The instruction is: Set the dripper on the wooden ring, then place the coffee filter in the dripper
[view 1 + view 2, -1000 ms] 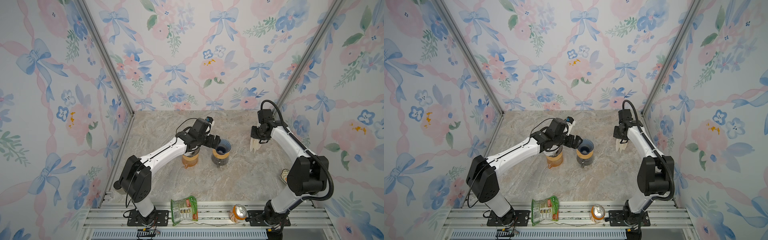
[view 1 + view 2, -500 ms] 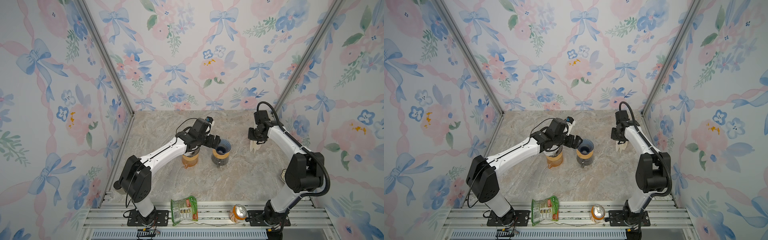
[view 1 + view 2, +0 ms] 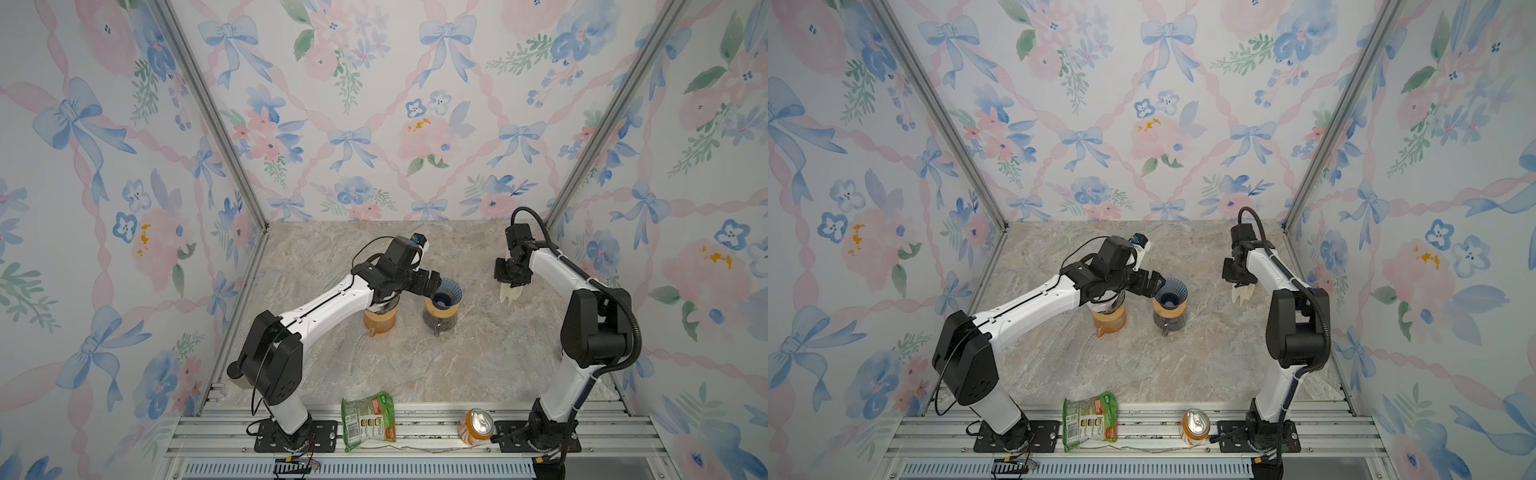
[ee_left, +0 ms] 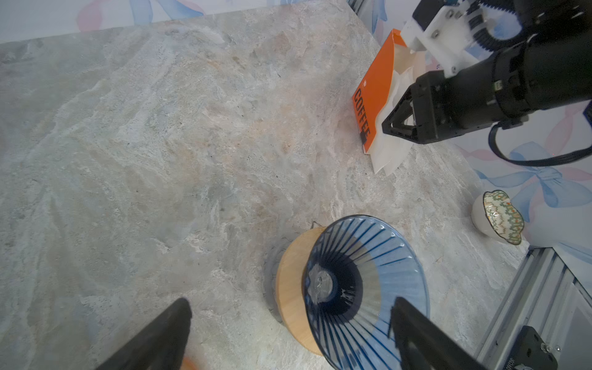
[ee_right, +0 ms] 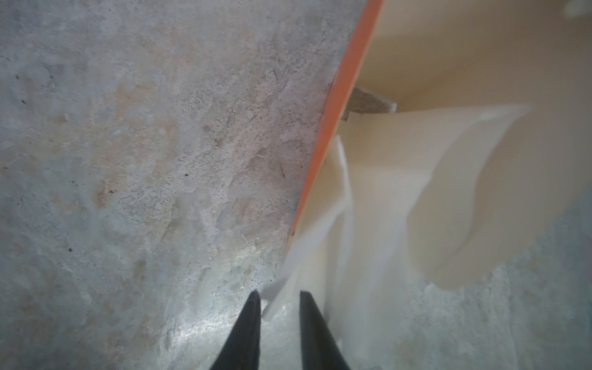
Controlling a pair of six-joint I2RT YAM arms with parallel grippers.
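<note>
The blue ribbed dripper (image 3: 448,292) (image 3: 1172,293) sits on a glass carafe with a wooden collar (image 4: 290,282) mid-table. My left gripper (image 3: 429,283) (image 4: 290,309) stands open beside the dripper (image 4: 365,282), one finger over its rim. Nothing is held in it. The white paper coffee filter (image 3: 510,295) (image 3: 1241,296) stands in its packet under my right gripper (image 3: 510,286) (image 5: 278,294), which is still part open. In the right wrist view more of the filter (image 5: 384,208) fans out of an orange "COFFEE" packet (image 4: 373,105) (image 5: 336,128). The dripper holds no filter.
An orange translucent jar (image 3: 379,322) stands just left of the carafe, under my left arm. A green snack packet (image 3: 368,419) and a soda can (image 3: 478,424) lie on the front rail. A small white patterned cup (image 4: 496,214) stands near the right wall.
My right gripper has moved down towards the filter. The left arm and the dripper have not moved.
</note>
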